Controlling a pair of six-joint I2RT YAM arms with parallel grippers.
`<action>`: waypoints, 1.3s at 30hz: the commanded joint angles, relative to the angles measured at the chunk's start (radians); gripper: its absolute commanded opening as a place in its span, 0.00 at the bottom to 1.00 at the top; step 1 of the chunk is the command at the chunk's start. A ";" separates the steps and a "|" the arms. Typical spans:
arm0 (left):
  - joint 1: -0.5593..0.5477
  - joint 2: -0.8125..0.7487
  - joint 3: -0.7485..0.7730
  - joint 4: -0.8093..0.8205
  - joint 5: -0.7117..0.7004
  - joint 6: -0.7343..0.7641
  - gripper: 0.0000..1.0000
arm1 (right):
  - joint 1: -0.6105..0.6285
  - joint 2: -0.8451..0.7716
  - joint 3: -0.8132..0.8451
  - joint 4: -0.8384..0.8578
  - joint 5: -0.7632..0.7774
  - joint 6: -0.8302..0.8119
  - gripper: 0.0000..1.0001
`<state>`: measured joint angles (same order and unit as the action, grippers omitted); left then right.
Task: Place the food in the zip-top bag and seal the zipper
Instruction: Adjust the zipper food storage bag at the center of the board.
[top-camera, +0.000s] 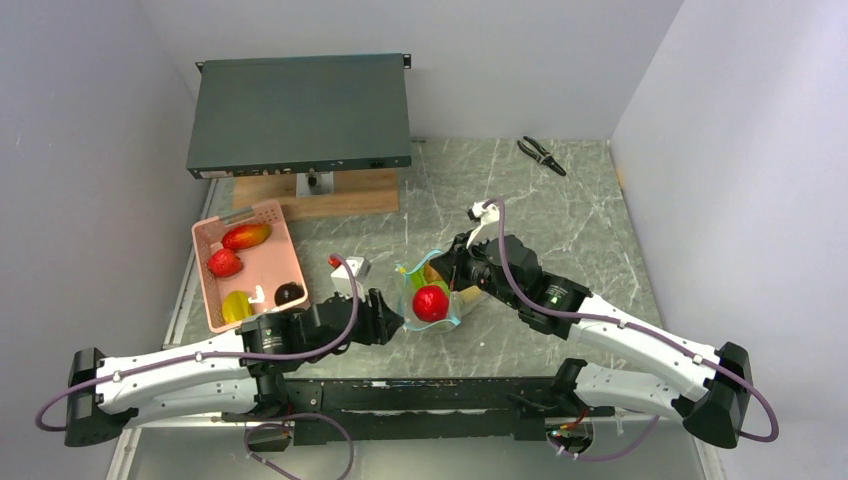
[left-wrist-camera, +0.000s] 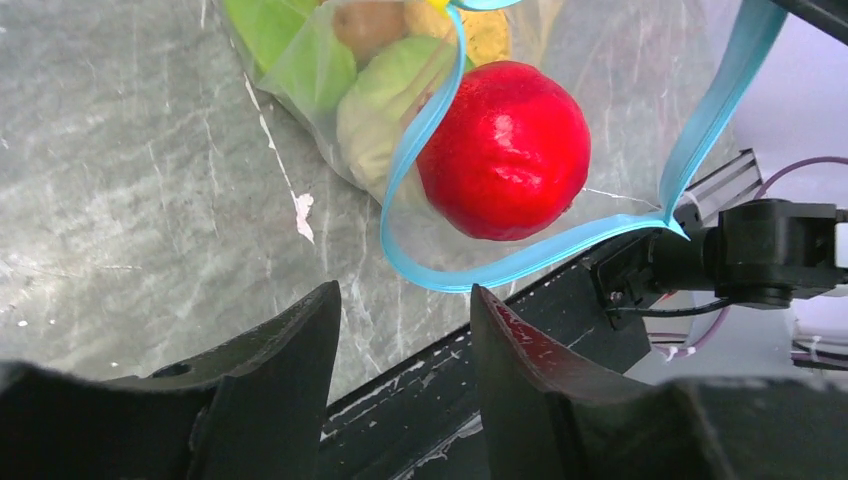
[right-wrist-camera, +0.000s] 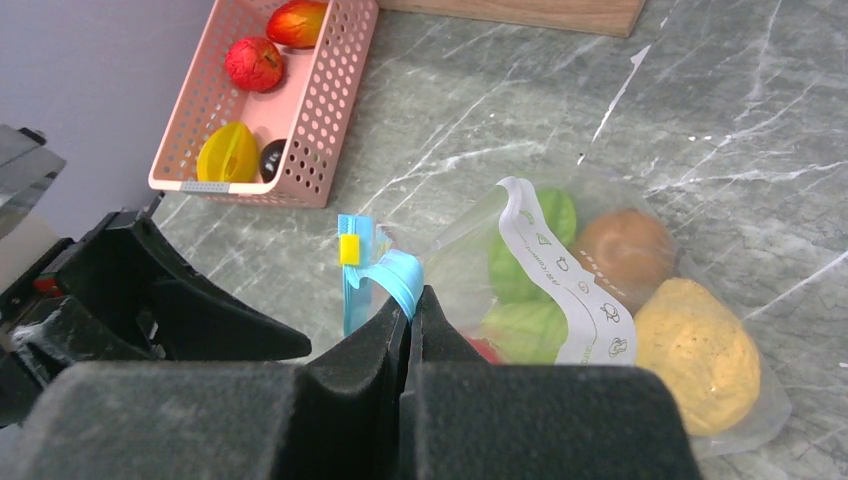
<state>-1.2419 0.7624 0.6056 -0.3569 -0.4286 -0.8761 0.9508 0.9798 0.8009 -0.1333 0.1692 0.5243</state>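
R gripper (right-wrist-camera: 412, 300) is clamped tight on the teal zipper (right-wrist-camera: 392, 272), propping the zip-top bag (right-wrist-camera: 560, 285) open on the table (top-camera: 560, 210). Green, brown & yellow food sits inside, and a red fruit (left-wrist-camera: 503, 150) rests right in the mouth, ringed by the zipper loop. L gripper (left-wrist-camera: 405, 300) hangs just in front of that mouth, fingers apart w/ nothing btwn them; four more pcs (red-orange, red, yellow, dark purple) lie in the pink basket (top-camera: 268, 262), well apart from the bag.
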 joint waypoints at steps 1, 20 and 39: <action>0.035 -0.007 -0.007 0.031 0.041 -0.122 0.53 | 0.005 -0.010 0.043 0.065 -0.020 0.000 0.00; 0.165 0.197 -0.080 0.314 0.308 -0.136 0.20 | 0.004 -0.022 0.054 0.047 -0.014 -0.012 0.00; 0.176 0.109 0.326 0.034 0.224 0.079 0.00 | 0.003 -0.055 0.203 -0.043 0.075 -0.117 0.00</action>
<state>-1.0691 0.8848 0.8845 -0.3019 -0.1822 -0.8398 0.9508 0.9531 0.9138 -0.2001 0.2359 0.4423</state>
